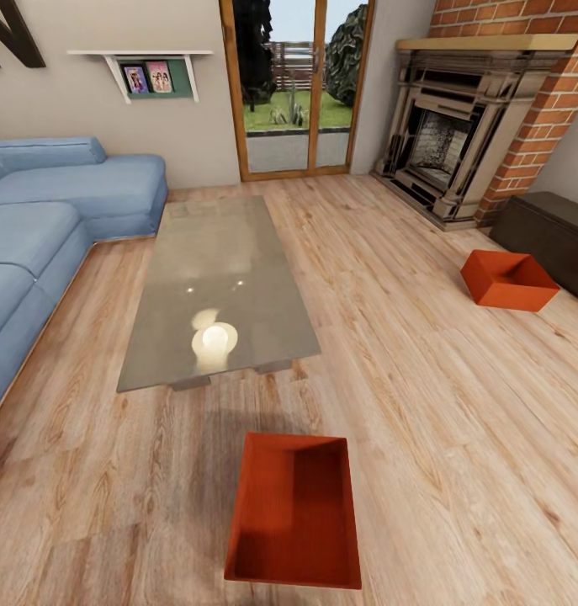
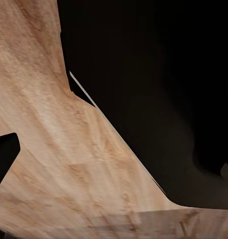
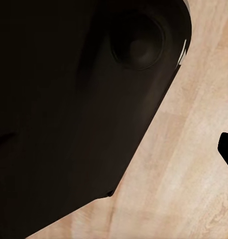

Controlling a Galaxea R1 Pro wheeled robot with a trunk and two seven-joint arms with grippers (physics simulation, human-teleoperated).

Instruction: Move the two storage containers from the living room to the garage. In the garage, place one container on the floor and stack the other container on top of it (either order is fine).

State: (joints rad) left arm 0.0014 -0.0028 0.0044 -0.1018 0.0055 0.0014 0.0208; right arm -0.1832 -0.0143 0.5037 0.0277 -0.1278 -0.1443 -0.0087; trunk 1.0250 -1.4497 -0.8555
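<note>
Two storage containers [image 1: 294,510] [image 1: 508,280], one sofa [image 1: 45,227]

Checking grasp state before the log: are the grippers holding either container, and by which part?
Nothing seems held: both storage containers, near and far, sit on the wood floor.

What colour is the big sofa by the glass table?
Blue. The sofa shows best in the head view.

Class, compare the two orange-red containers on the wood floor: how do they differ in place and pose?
The near container lies in front of the glass coffee table; the far container lies by the dark bench. The near one sits square to the camera, the far one is turned cornerwise. Both are empty, open-topped and orange-red.
</note>
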